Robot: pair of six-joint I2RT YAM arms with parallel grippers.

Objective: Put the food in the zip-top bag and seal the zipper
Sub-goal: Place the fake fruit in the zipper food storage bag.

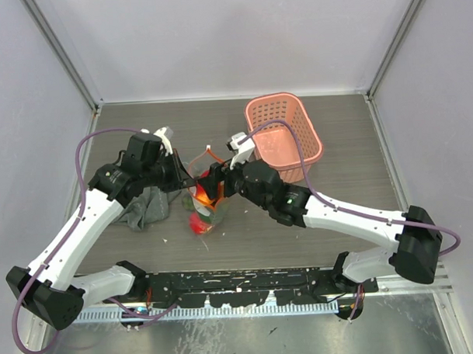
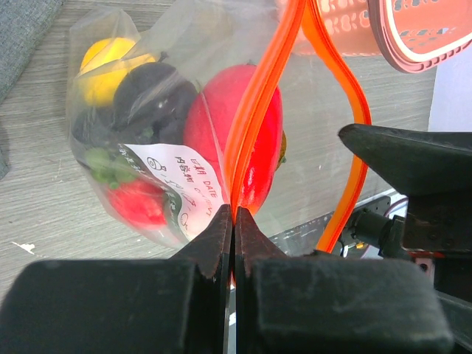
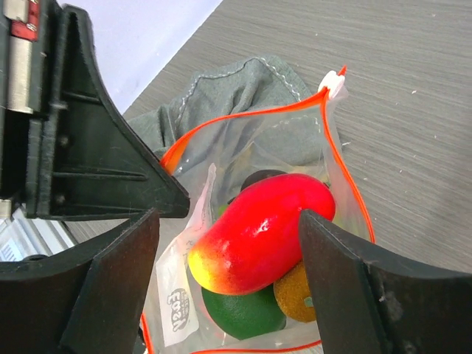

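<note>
I hold one clear, crinkly bag [image 1: 210, 211] standing on end just right of the one grey cloth [image 1: 147, 208], mouth open upward. My left gripper [image 2: 234, 214] is pinched tight on its orange zipper [image 2: 255, 96]. One mango [image 3: 280, 206], one lime [image 3: 240, 313] and one kiwi [image 3: 295, 295] lie inside with other fruit. My right gripper [image 3: 228, 225] hangs spread wide astride the mango.

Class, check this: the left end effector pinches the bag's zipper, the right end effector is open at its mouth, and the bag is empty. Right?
No: the bag holds food, a red fruit among it, as the right wrist view shows. The left end effector does pinch the zipper, and the right end effector is open at the mouth.
</note>
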